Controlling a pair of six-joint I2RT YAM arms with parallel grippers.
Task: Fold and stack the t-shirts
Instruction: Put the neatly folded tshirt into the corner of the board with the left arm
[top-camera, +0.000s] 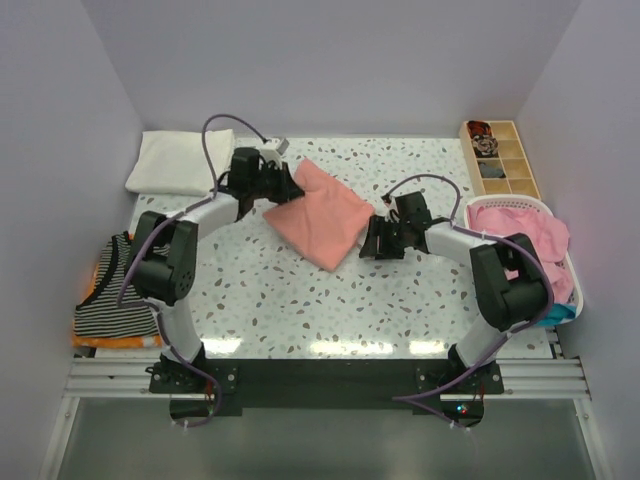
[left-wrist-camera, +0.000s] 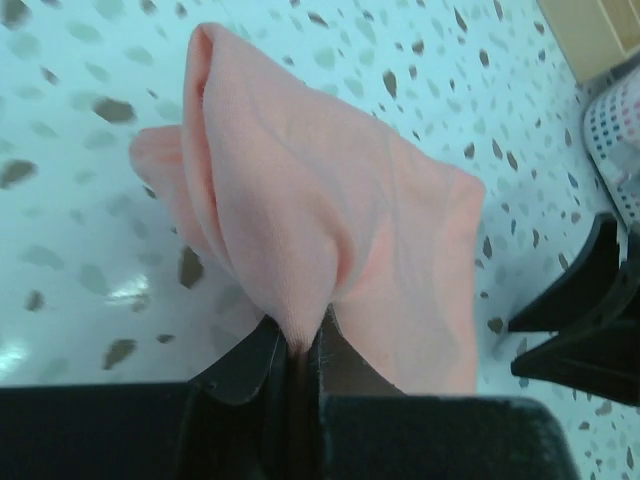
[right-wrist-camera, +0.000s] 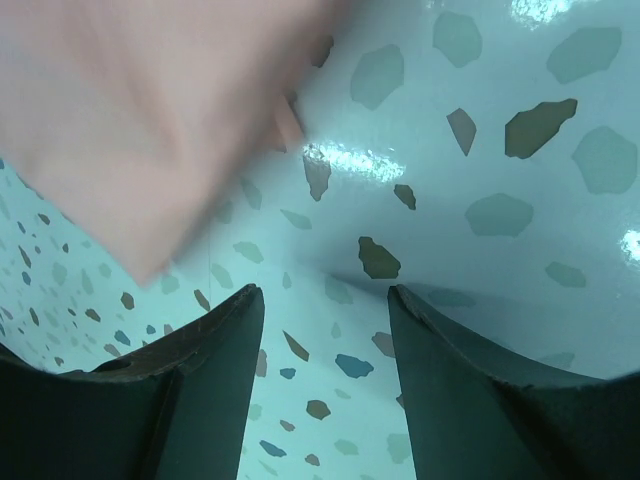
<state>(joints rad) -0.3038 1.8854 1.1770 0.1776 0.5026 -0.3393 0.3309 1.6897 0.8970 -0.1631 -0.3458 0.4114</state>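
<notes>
Speckled table (top-camera: 300, 300) with wooden organizer (top-camera: 516, 176) and white basket (top-camera: 500, 203).

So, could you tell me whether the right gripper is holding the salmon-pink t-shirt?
No: the right gripper stands open over the speckled table, and the salmon-pink t-shirt lies beyond its fingertips.

The salmon-pink soft cloth t-shirt (top-camera: 320, 212) lies folded into a rough square, turned diamond-wise, near the middle of the speckled white table (top-camera: 300, 300) and towards its far edge. Its far-left side stands up bunched, pinched between the closed fingers of the left gripper (left-wrist-camera: 300, 345). A white t-shirt (top-camera: 178, 162), folded flat, lies at the table's far-left corner. A black-and-white striped one (top-camera: 118, 290) lies over orange cloth (top-camera: 110, 342) at the left edge, and a crumpled pink t-shirt (top-camera: 535, 235) is heaped at the right edge with teal cloth (top-camera: 562, 312) beneath it.
</notes>
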